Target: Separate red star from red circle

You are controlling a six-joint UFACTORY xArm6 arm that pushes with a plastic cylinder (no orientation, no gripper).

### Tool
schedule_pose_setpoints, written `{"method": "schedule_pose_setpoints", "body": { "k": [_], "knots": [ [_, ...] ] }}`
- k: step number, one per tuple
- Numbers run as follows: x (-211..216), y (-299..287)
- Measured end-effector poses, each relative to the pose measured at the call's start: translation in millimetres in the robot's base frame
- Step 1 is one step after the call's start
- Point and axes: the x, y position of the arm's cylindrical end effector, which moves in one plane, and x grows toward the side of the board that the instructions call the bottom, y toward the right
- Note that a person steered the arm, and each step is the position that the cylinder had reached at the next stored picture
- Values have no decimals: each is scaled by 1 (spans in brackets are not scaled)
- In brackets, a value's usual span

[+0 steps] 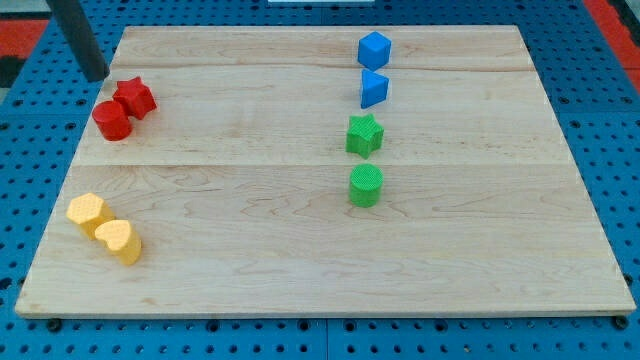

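Note:
The red star sits near the board's upper left. The red circle touches it on its lower left side. My tip is at the end of the dark rod, just up and left of the red star, a short gap away from both red blocks.
A yellow hexagon and a yellow heart touch at the lower left. A blue hexagon and a blue triangle stand at the upper middle. A green star and a green circle sit below them. The wooden board lies on a blue pegboard.

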Motion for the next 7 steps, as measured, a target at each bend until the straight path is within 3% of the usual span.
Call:
{"method": "schedule_pose_setpoints", "body": {
  "k": [5,7],
  "knots": [
    [59,69],
    [40,81]
  ]
}}
